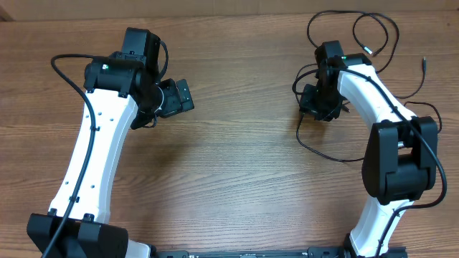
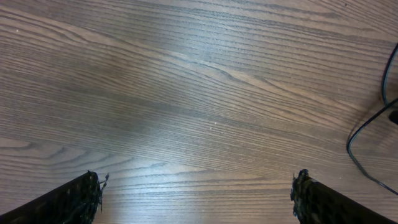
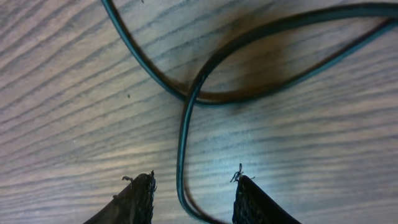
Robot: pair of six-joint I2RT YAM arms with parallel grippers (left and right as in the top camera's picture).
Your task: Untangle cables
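Tangling beside the right arm, the cables defied counting; right jaws stood half-spread astride one strand, left jaws gaped wide, pointing down over the bench.

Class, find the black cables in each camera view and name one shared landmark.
Overhead: cables loop at upper right, around the right gripper.
Left wrist: one cable curves at the right edge.
Right wrist: cables cross at centre, one running down between its fingertips.
Shared landmark: the wood-grain table.
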